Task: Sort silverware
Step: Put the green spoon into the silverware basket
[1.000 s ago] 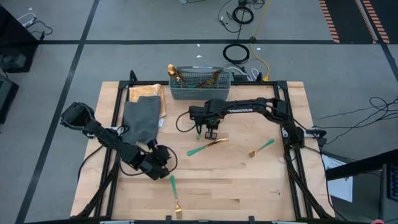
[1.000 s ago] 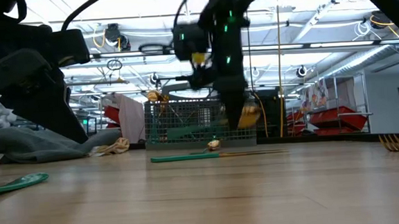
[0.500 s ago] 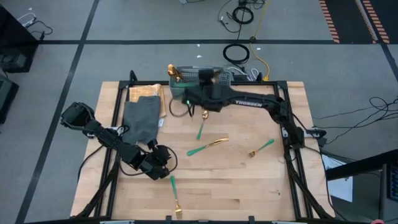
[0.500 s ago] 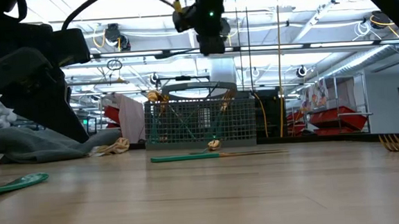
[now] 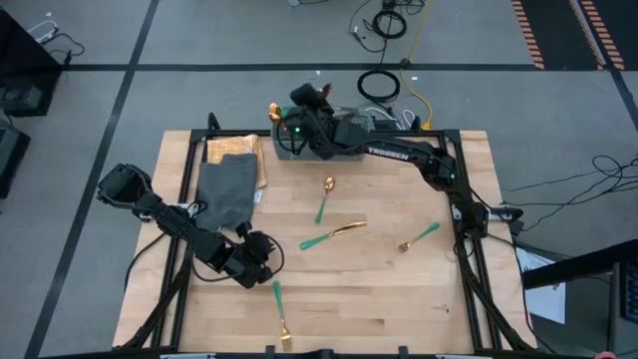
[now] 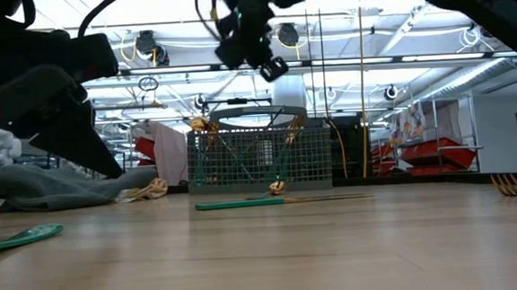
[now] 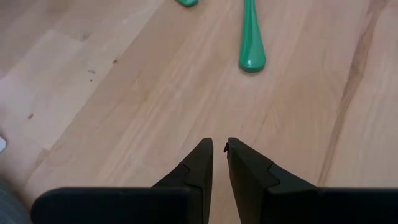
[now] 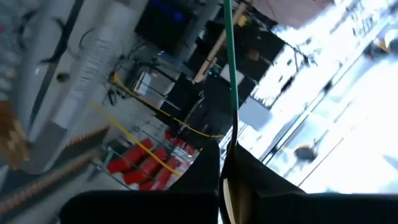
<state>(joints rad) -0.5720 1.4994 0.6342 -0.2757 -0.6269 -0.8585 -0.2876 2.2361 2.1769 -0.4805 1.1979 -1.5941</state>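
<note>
My right gripper (image 5: 299,97) hangs high over the middle of the grey mesh basket (image 6: 259,154) at the far edge. It is shut on a teal-handled piece of silverware (image 8: 229,74); whether it is a spoon, fork or knife stays hidden. A spoon (image 5: 323,199), a knife (image 5: 332,235) and a fork (image 5: 419,237) lie flat mid-table. Another fork (image 5: 280,314) lies at the near edge. My left gripper (image 7: 219,149) sits low over the wood near that fork's handle end (image 7: 251,37). Its fingers are a narrow gap apart, with nothing between them. My right gripper pinches the piece between its two fingers, near where the teal handle (image 8: 231,127) meets a gold strip (image 8: 227,199) lying back between them. The piece runs along the fingers, its handle sticking out past the tips. It is lifted clear, with the gripper pointing nearly level.
The basket holds gold-headed pieces (image 5: 277,115), and my right arm covers much of it from above. A dark grey cloth (image 5: 227,191) lies at the far left of the table, over a tan sheet (image 5: 234,150). Bare wood lies at the near right.
My right gripper has risen from just above the table's middle and gone toward the far edge, ending high over the basket. It has tipped from pointing down to nearly level and rolled about, staying shut on its piece. The spoon it hung over lies uncovered.
</note>
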